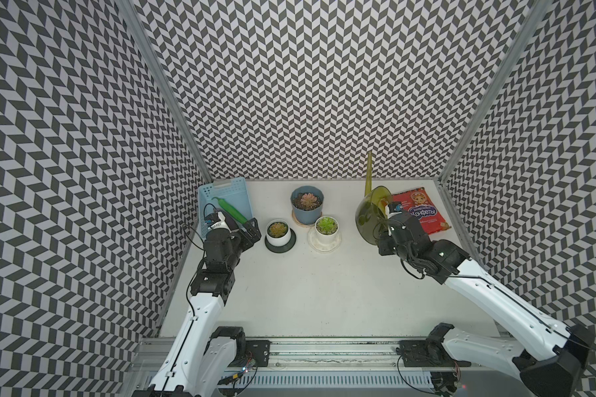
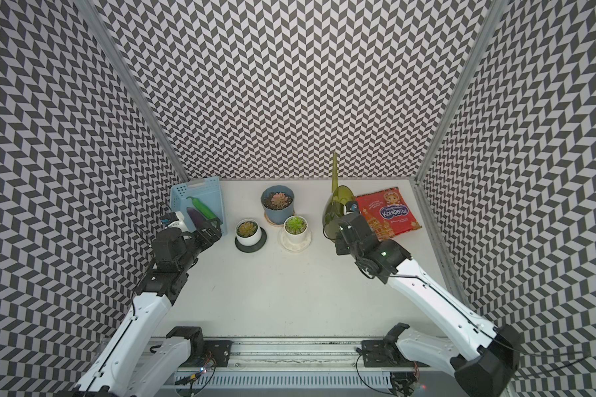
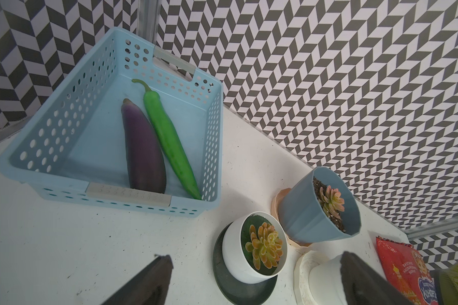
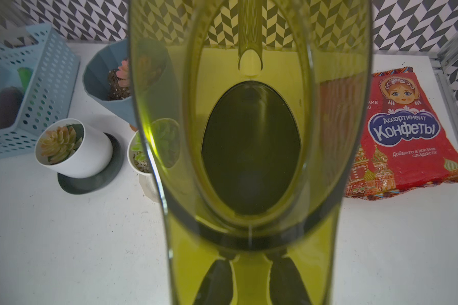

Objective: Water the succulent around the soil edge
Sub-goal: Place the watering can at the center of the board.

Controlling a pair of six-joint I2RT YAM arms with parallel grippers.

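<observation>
Top views both give us the picture: the right gripper [image 1: 388, 222] is clamped on the handle of the olive-green watering can [image 1: 372, 214]. The right wrist view confirms it, with both fingers [image 4: 214, 280] pinched in on the handle strip. Whether the can's base is clear of the table [image 1: 307, 292], I can't tell.

Now the geometry that matters. The can's long spout [image 1: 370, 168] runs up and away toward the far wall, so it isn't aimed at any plant. All three pots sit to the can's left:
- Nearest is the green succulent [image 1: 326, 225] in its white pot on a cream saucer [image 1: 324, 244].
- Farther back is the blue pot [image 1: 307, 208] with the pink rosette.
- Farthest left is the white pot on a dark saucer [image 1: 278, 233].

Which one is meant, the task doesn't say. The green one is my guess.

So the call is this: carry the can left and turn the spout from far-pointing to left-pointing. Then tip it so the tip comes over the soil rim rather than the leaves.

The left gripper [image 1: 252, 229] hangs with its jaws spread wide and empty, just beside the dark-saucer pot. It is nearer the plants, but it has no can. The red candy bag [image 1: 422, 213] lies to the right, clear of that path.
</observation>
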